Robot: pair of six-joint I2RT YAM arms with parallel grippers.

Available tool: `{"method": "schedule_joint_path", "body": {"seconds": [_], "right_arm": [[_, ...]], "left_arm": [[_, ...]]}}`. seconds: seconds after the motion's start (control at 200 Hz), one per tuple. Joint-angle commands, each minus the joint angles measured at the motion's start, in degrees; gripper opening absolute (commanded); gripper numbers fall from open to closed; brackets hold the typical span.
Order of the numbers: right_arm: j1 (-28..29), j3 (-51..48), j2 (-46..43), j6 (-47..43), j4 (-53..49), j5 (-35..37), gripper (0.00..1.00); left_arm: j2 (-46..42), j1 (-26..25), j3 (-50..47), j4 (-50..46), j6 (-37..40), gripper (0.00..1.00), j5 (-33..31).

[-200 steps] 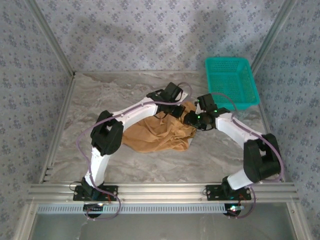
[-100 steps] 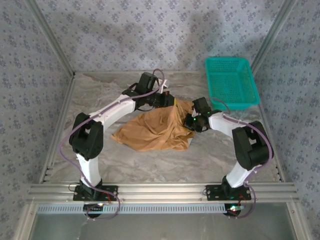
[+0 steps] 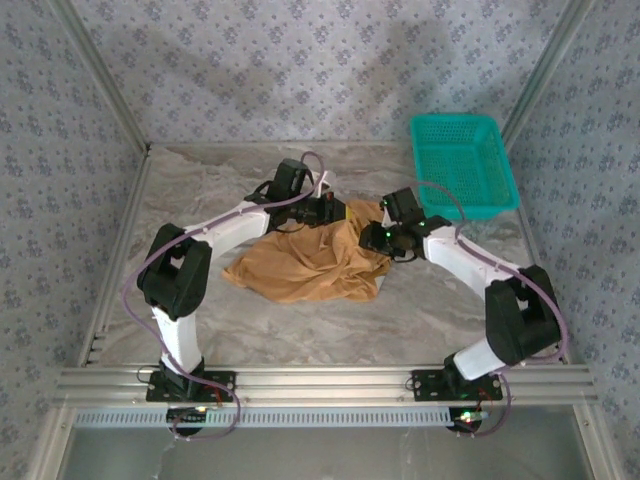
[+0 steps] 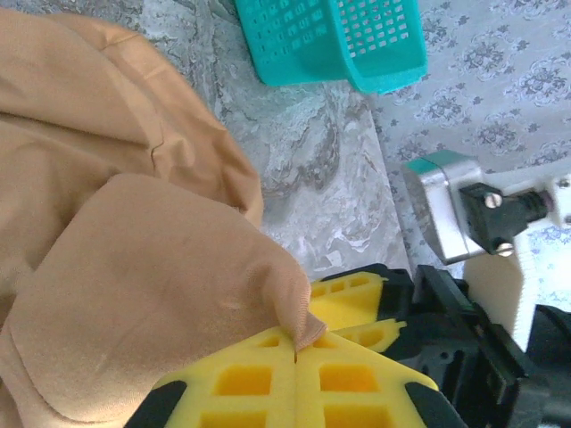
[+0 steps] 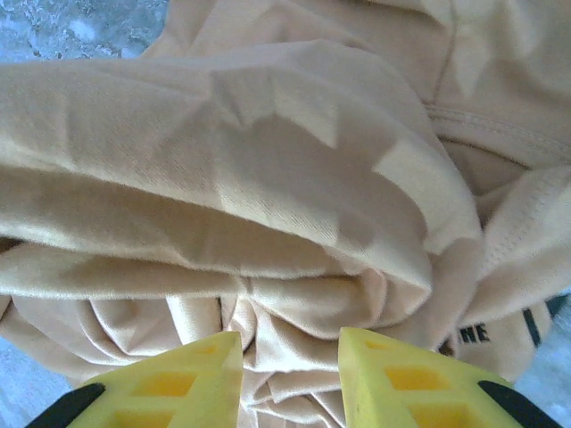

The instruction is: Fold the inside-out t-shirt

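T-shirt (image 3: 310, 265) lies in a crumpled heap mid-table (image 3: 200, 190), its bunched end twd the far edge and right of centre, its flatter end trailing twd the near-left. No clean fold anywhere, so I judge this is the spreading-out step, prob. early in the task. L gripper (image 4: 296, 343) is pinched tight on a small peak of cloth at the heap's far side, with the fabric draping away from the closed yellow fingers. R gripper (image 5: 290, 374) is at the heap's right end with its jaws part-way apart. Wrinkled cloth bulges into the gap, but I see no clamp on it. Next move, as I read it: R needs a real edge (hem or sleeve seam), not the thick wad in front of it. Then both arms would draw apart to lay the shirt flat before any fold. Risk: grabbing several layers at once, which only drags the lump. Writing: dark print (image 5: 473, 334) on a tan patch at the heap's edge, w/ letters "NE" legible and the rest tucked under a fold. A dark bar sits beside it; can't read it. Teal basket (image 3: 462, 160) sits at the far-right corner; no markings seen.
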Motion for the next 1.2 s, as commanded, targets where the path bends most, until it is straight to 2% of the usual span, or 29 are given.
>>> {"method": "schedule_joint_path", "body": {"seconds": [0.0,0.1,0.145,0.22,0.29,0.5,0.56,0.705,0.844,0.974,1.139,1.199], "right_arm": [[0.07,4.14,3.77,-1.0,1.48,1.73,0.34],[-0.12,7.43,7.49,-1.02,1.98,3.57,0.35],[-0.46,8.8,8.8,-0.99,1.79,4.03,0.31],[-1.08,10.35,9.66,-1.06,0.99,3.57,0.1],[-1.27,10.53,8.68,-1.39,0.0,3.24,0.0],[-1.44,8.27,0.95,-2.51,-4.91,1.17,0.0],[-1.62,6.97,-2.4,-2.93,-5.58,-1.83,0.0],[-3.49,2.51,-11.47,-3.77,-2.67,-14.11,0.0],[-7.1,-1.31,-18.16,-3.74,-1.51,-16.52,0.0],[-11.54,-6.15,-18.3,-3.04,1.66,-16.25,0.0],[-14.1,-11.12,-10.68,-1.67,2.96,-5.52,0.0],[-14.19,-10.4,-6.79,-0.98,2.12,-4.04,0.0]], "left_arm": [[-0.64,-0.1,-0.07,1.92,-0.45,0.0,1.78],[-0.99,-0.1,-0.17,1.57,-0.18,0.0,1.72],[-1.09,-0.05,-0.19,1.26,0.01,0.0,1.69],[-1.36,-0.04,-0.08,0.56,0.6,0.0,1.52],[-1.6,-0.05,0.07,-0.25,1.3,0.0,1.18],[0.56,0.7,2.87,-2.43,2.66,0.0,1.0],[1.64,0.88,4.6,-3.7,3.64,0.0,0.3],[5.82,1.58,9.05,-4.94,4.35,0.0,-0.72],[8.85,1.74,11.81,-4.76,3.11,0.0,0.43],[8.83,1.36,11.44,-3.91,1.75,0.0,1.16],[7.59,0.03,9.78,-2.5,0.8,0.0,0.95],[7.67,-0.59,9.31,-1.61,0.03,0.0,0.9]]}}
